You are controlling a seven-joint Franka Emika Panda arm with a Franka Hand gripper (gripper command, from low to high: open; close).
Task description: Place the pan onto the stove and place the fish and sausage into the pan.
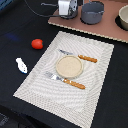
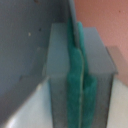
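Empty plate [image 1: 69, 66] on striped placemat [image 1: 30, 82], pan [image 1: 92, 12] on stove [image 1: 107, 27], end effector [image 1: 66, 8] clenched.

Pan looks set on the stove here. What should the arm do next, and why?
Probably lift the hand and travel toward the sausage. The pan already sits on the stove, while the sausage and fish lie on the dark table, outside it.

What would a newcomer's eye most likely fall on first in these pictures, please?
Probably the striped placemat at centre, carrying a round beige plate between two orange-handled utensils. Next, the red sausage and white fish on the dark cloth at the exterior view's left, then the gripper beside the pan on the stove.
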